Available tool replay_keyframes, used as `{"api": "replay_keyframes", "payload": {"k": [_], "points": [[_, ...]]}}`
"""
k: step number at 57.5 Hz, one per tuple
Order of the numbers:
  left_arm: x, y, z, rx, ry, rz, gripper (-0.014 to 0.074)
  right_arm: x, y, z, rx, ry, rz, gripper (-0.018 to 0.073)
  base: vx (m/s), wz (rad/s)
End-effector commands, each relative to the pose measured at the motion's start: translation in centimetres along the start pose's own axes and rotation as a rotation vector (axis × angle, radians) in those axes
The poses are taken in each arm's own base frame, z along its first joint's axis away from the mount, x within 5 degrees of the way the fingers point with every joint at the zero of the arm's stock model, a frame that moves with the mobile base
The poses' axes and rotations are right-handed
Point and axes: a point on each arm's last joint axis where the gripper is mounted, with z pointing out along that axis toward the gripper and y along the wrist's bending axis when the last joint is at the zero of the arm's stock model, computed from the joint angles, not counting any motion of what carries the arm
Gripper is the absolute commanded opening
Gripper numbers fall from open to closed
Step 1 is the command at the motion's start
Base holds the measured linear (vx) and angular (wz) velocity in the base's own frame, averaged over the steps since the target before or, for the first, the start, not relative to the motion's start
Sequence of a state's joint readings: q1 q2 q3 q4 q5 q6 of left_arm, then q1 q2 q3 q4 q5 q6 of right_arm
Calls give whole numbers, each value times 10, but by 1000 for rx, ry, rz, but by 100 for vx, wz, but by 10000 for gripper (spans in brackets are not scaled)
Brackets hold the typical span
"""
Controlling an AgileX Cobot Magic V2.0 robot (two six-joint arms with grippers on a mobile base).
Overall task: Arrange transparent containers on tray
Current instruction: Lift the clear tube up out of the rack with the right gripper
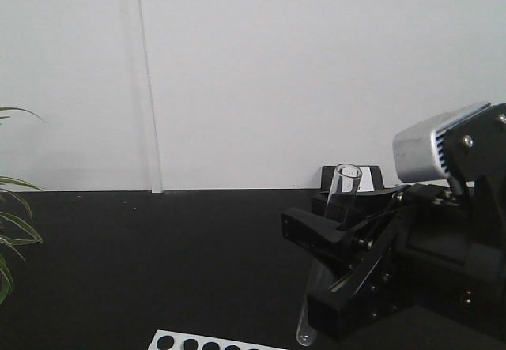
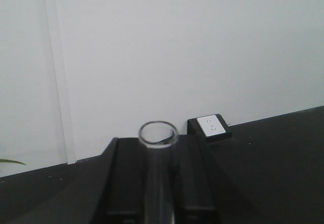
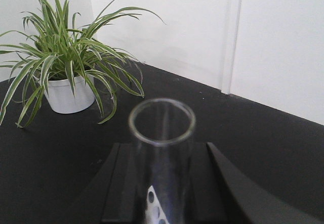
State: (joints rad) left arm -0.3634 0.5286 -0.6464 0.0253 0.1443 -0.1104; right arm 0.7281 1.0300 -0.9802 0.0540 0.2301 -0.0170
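Each wrist view shows a clear glass test tube standing upright between black jaws. My left gripper (image 2: 158,183) is shut on a test tube (image 2: 158,135), whose open rim faces the camera. My right gripper (image 3: 162,183) is shut on another test tube (image 3: 162,125). In the front view this right gripper (image 1: 336,235) stands at the right and points left, with its tube (image 1: 343,192) leaning slightly and the round bottom hanging well above the table. The left gripper is outside the front view. The yellow tray is out of view.
A white rack with round holes (image 1: 205,342) lies at the front edge, and also shows as the rack (image 3: 154,204) through the right tube. A potted plant (image 3: 68,77) stands at the far left. A white socket block (image 2: 212,127) sits by the wall. The table (image 1: 158,263) is black.
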Motion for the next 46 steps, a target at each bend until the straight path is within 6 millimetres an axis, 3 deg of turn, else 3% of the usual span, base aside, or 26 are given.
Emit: {"api": "replay_keyframes", "payload": {"k": [1, 46], "points": [[-17, -2, -1, 14, -102, -4, 104, -22, 1, -10, 1, -137, -18, 109, 0, 0], [-17, -2, -1, 14, -102, -4, 104, -22, 1, -10, 1, -136, -18, 109, 0, 0]]}}
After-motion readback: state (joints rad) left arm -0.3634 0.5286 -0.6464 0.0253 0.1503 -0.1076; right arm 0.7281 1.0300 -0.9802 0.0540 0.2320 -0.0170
